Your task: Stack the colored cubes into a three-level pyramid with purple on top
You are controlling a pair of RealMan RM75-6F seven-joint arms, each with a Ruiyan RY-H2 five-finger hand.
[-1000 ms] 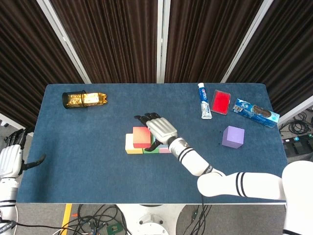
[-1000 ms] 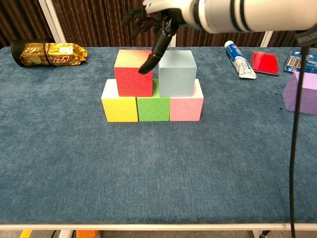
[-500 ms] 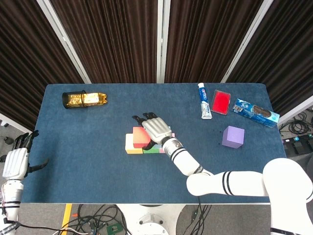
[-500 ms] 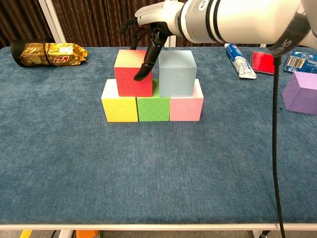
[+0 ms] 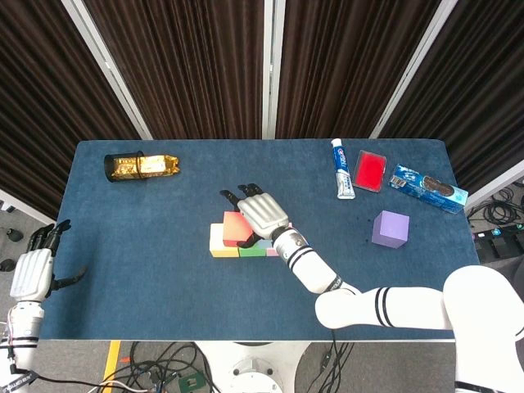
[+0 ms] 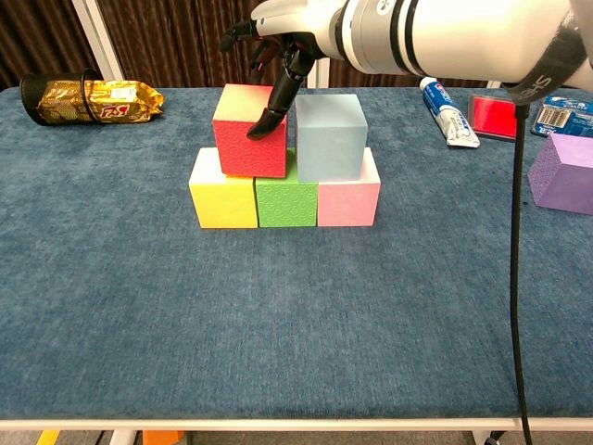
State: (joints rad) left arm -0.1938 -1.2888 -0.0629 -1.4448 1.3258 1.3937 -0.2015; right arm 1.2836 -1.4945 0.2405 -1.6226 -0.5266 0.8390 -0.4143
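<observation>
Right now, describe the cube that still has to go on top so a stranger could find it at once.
Start at the blue table and look toward its right side, away from the stacked cubes in the middle. The purple cube sits alone there, nearer than the toothpaste tube and cookie box. It is the only purple cube and the only one not in the stack.

The right hand (image 6: 278, 37) hangs over the red cube (image 6: 250, 130) and light-blue cube (image 6: 330, 136), blocking the way down onto the stack's top. The purple cube (image 5: 390, 228) stands alone with bare cloth on every side (toothpaste tube (image 5: 342, 169), red case (image 5: 369, 170) and biscuit pack (image 5: 427, 188) lie behind it). The table (image 5: 139, 270) is open left of the yellow cube (image 6: 223, 200).
</observation>
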